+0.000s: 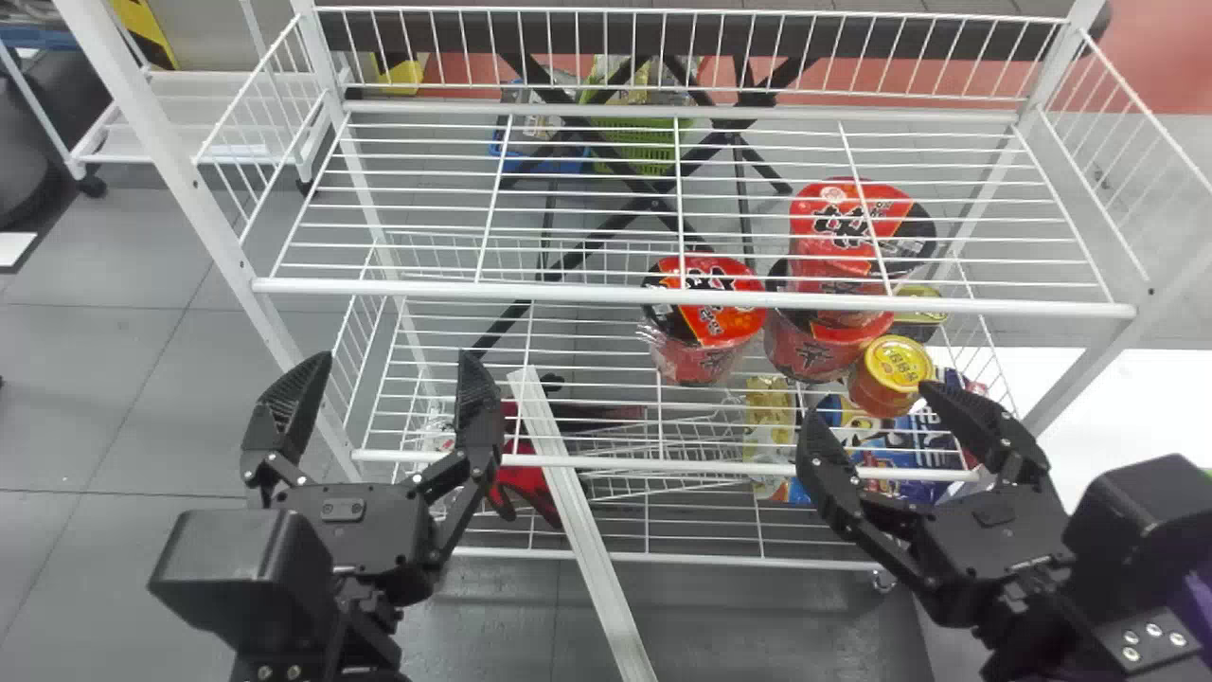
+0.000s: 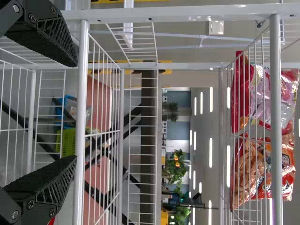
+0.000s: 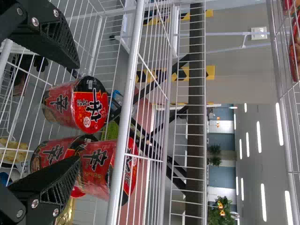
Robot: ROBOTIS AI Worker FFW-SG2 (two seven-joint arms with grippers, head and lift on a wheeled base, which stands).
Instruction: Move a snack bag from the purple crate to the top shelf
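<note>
Both claws wide and empty at rack front, snack bags up on a high shelf.
White wire rack (image 1: 663, 301) spans left to right; pale bar (image 1: 587, 530) slants toward the near edge between the grippers. Left gripper (image 1: 393, 374), near left, fingers spread wide; right gripper (image 1: 873, 403), near right, also wide. Red snack bags (image 2: 248, 171) lie side by side on the rack's high shelf; cannot tell which bag the task means. Red-and-black noodle tubs (image 1: 708, 327) sit on a lower shelf, right half, two stacked just right of a single one. Blue packet (image 1: 914, 438) and yellow packet (image 1: 769, 417) lie lower still, right side. Purple patch (image 1: 1199, 595) at the near right edge, cannot tell if crate. Yellow-lidded can (image 1: 895, 374) is beside the tubs.
</note>
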